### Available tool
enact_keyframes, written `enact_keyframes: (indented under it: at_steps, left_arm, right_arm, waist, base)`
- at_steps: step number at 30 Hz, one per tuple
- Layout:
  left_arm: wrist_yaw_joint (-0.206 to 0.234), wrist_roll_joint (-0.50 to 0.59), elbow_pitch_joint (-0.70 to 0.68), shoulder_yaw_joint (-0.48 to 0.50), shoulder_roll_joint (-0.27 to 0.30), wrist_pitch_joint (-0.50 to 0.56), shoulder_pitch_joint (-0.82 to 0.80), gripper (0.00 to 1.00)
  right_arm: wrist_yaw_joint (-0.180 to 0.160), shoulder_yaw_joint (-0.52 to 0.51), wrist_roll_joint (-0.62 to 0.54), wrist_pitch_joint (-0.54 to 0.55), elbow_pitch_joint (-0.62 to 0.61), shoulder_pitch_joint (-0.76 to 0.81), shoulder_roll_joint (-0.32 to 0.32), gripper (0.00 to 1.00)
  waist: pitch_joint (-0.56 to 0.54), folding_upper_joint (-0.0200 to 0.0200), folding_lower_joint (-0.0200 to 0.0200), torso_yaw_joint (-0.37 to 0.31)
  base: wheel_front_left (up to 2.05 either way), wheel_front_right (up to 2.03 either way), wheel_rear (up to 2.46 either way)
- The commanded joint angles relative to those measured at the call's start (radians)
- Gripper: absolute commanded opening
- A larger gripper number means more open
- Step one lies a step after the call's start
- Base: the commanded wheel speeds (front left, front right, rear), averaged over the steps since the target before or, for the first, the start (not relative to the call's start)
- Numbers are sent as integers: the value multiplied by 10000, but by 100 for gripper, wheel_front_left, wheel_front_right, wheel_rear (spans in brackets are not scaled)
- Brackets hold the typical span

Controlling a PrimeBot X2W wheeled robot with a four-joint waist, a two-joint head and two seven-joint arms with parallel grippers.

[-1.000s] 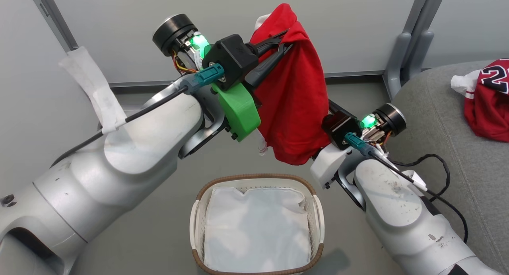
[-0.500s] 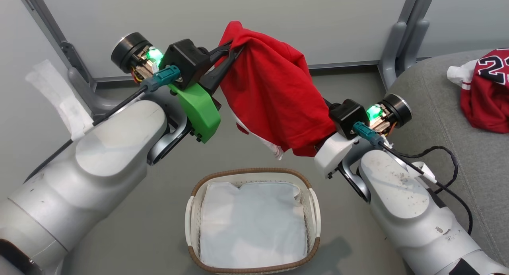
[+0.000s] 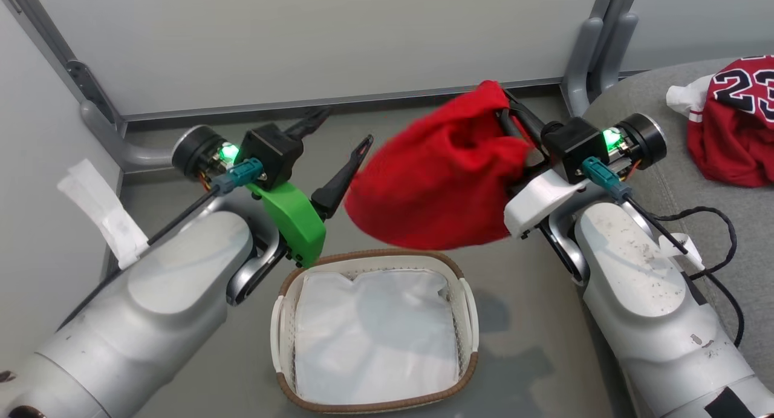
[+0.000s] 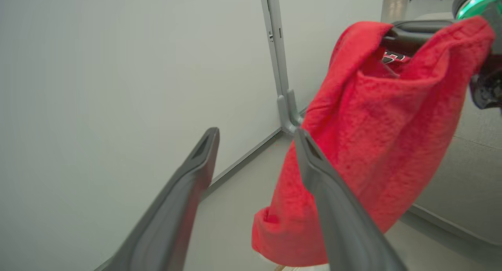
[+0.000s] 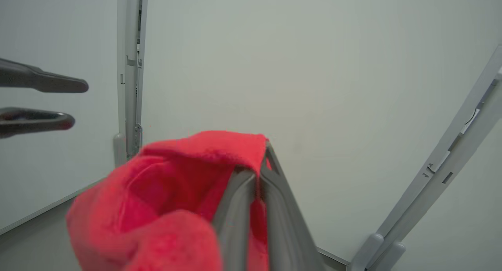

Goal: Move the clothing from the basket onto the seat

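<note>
My right gripper (image 3: 507, 103) is shut on a plain red garment (image 3: 441, 182), which hangs bunched in the air above the far rim of the basket (image 3: 369, 257). In the right wrist view the shut fingers (image 5: 259, 165) pinch a fold of that red cloth (image 5: 176, 192). My left gripper (image 3: 341, 132) stands open just left of the garment, empty; its right finger sits against the cloth (image 4: 376, 137) in the left wrist view. The basket holds only its white liner (image 3: 375, 333). A red jersey (image 3: 731, 127) with a black-and-white number lies on the grey seat (image 3: 753, 212) at the right.
Grey partition walls with metal posts (image 3: 589, 49) stand behind the arms. A black cable (image 3: 713, 215) loops off my right forearm over the seat's edge. White tape (image 3: 103, 215) hangs from my left arm's cable. Bare floor surrounds the basket.
My left gripper let go of the red garment and opened. My right gripper shut on it and carried it rightward and higher. The camera has also turned right.
</note>
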Motion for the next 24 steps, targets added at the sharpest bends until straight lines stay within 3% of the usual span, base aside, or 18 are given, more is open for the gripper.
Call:
enact_keyframes:
  at_steps: [1,12,24]
  left_arm:
    - [108,-45,47,69,-66,-60,322,100]
    - [104,567,-372,498,-861,-132,1766,100]
    - [-192,1606,-533,1105,-1590,-135,2572,100]
  right_arm:
    - [-11,-136,-48,-16,-86,145,-89,0]
    - [-11,-1296,-309,-17,-621,705,-341,0]
    - [-11,-2399,-498,-17,-1375,1715,-268,0]
  waist:
    - [47,0,0,-63]
    - [333,0,0,-591]
    - [785,0,0,-2093]
  base:
    - [0,0,0]
    - [0,0,0]
    - [0,0,0]
